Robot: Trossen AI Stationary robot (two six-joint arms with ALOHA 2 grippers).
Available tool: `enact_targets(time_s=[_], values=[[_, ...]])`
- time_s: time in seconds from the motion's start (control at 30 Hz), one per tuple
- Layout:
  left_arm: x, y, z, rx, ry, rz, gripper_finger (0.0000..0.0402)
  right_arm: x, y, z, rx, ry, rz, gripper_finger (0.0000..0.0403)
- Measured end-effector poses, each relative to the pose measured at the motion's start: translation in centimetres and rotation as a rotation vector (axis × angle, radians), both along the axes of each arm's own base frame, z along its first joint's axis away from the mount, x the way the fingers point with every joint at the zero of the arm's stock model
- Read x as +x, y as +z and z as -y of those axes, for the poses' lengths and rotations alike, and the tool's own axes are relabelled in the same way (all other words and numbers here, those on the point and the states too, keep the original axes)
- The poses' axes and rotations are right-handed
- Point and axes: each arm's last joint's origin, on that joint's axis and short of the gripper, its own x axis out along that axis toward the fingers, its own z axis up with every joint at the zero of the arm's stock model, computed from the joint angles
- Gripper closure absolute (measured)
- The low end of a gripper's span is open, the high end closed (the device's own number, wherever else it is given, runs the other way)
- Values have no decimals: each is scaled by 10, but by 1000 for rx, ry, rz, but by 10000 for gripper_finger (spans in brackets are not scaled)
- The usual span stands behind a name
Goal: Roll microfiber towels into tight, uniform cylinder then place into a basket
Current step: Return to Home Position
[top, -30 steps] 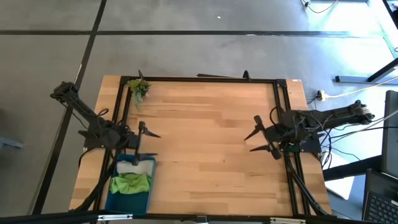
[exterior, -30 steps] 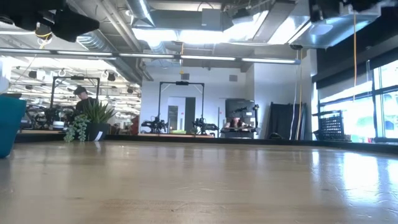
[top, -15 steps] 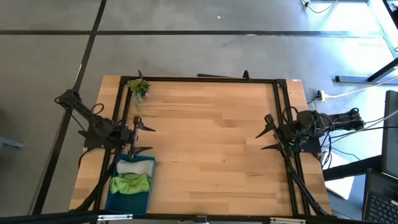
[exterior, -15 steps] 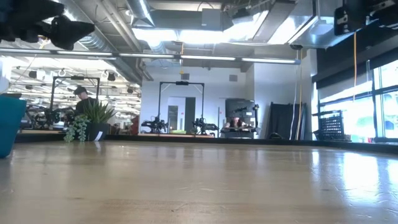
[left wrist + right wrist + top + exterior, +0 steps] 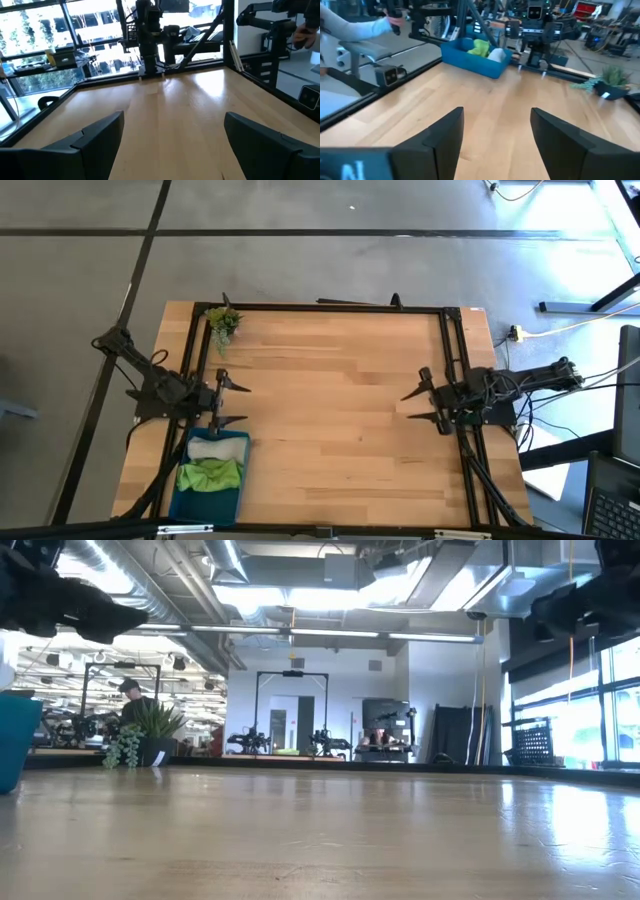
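Since a second ago both arms have drawn back slightly toward their mounts, and the left tool (image 5: 240,403) hangs just past the basket's end. That suggests the job is finished, since the green towel (image 5: 210,475) and grey towel (image 5: 218,448) lie side by side inside the basket. The left tool is spread wide and the right tool (image 5: 406,408), which is near the surface's (image 5: 340,430) right edge, is partly open, both holding and touching nothing.

smooth semi-gloss wood table (image 5: 330,410), blue plastic basket (image 5: 208,505), soft cloth towels (image 5: 210,475), blk metal frame (image 5: 330,307)
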Motion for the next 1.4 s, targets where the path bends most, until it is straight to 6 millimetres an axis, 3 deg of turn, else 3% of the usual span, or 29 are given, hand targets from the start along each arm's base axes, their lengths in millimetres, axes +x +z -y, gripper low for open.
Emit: enact_targets(time_s=[0.33,0.7,1.1,1.27,1.4], values=[[0,0,0,0,1,0,67,3,-15,0,-17,-23,0,173],[0,0,0,-88,4,-2,67,3,-13,0,158,-44,-24,173],[0,1,0,-162,6,1,67,4,-13,3,150,-152,-15,174],[0,1,-1,-166,43,5,67,4,-14,5,118,-216,-10,204],[0,0,-2,-161,88,5,73,4,-14,5,115,-215,-6,263]])
